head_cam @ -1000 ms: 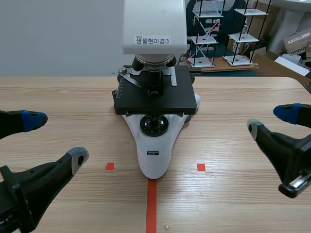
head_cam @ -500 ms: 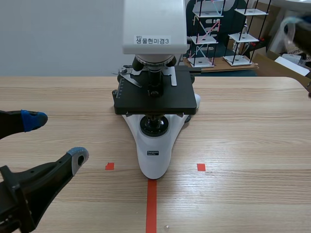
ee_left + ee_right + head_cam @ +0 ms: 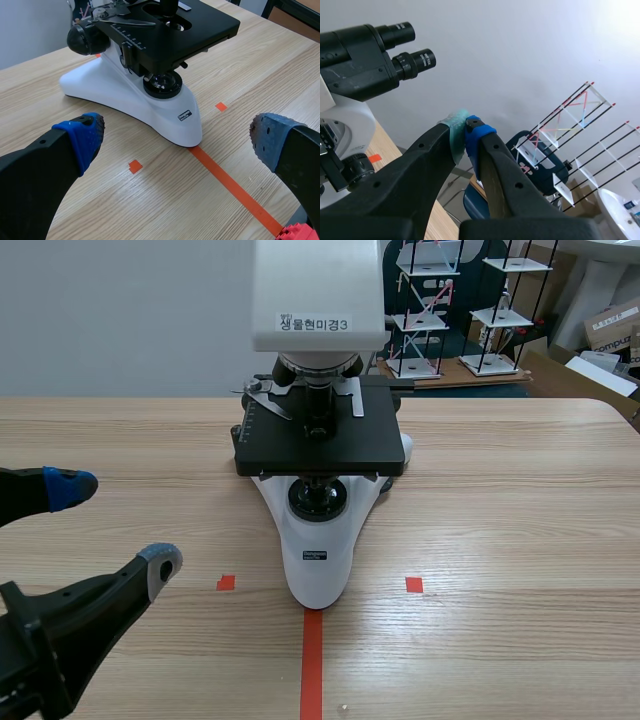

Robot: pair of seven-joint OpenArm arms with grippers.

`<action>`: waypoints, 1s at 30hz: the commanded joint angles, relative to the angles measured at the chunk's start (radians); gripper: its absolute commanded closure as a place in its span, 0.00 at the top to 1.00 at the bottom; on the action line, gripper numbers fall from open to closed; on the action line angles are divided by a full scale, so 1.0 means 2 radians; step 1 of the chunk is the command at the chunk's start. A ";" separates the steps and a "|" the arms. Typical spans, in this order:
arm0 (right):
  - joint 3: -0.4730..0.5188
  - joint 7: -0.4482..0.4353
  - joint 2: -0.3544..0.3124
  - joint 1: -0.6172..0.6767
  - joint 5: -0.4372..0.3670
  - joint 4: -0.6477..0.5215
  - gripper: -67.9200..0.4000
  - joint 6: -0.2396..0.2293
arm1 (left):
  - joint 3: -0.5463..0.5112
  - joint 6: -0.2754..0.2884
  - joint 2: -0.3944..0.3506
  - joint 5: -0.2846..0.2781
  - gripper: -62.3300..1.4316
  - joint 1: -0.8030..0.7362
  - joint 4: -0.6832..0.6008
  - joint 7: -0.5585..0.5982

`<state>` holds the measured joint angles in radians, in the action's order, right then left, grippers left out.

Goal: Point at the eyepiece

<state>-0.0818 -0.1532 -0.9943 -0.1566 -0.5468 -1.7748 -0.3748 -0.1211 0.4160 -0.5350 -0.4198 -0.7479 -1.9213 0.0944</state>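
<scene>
Now | left pincer [image 3: 115,525] wide open, empty | right pincer [image 3: 466,127] closed, empty, seemingly apart from eyepieces [image 3: 417,61] | microscope [image 3: 318,560] top cut off

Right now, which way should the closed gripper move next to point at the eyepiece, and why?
Probably swing the right gripper a little toward the microscope. Its fingers are shut, ready for pointing, but the tips aim past the nearer eyepiece, which sits off to the side across a gap.

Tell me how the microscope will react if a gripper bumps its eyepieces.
Probably stiff and heavy: the microscope sits on a broad white base, so a light bump likely won't tip it. Its eyepieces jut out high on narrow tubes, so they may be fragile.
</scene>
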 commanded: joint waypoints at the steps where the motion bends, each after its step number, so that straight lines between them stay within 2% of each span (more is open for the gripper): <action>1: -0.019 -0.002 -0.004 -0.034 -0.004 0.008 0.02 0.004 | -0.001 -0.001 0.001 -0.003 0.99 0.002 -0.002 0.010; 7: -0.124 0.009 0.002 -0.152 -0.004 0.051 0.02 0.004 | -0.001 -0.001 0.001 -0.003 0.99 0.002 -0.002 0.010; 16: -0.219 0.041 0.066 -0.277 0.008 0.120 0.02 0.003 | -0.001 -0.001 0.001 -0.003 0.99 0.002 -0.002 0.010; 23: -0.263 0.053 0.108 -0.331 0.010 0.162 0.02 -0.008 | -0.001 -0.001 0.001 -0.003 0.99 0.002 -0.002 0.010; 30: -0.266 0.055 0.119 -0.338 0.010 0.165 0.02 -0.008 | -0.001 -0.001 0.001 -0.003 0.99 0.002 -0.002 0.010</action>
<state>-0.6292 -0.0380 -0.7502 -0.8059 -0.5236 -1.4288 -0.3981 -0.1211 0.4160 -0.5346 -0.4198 -0.7479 -1.9213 0.1005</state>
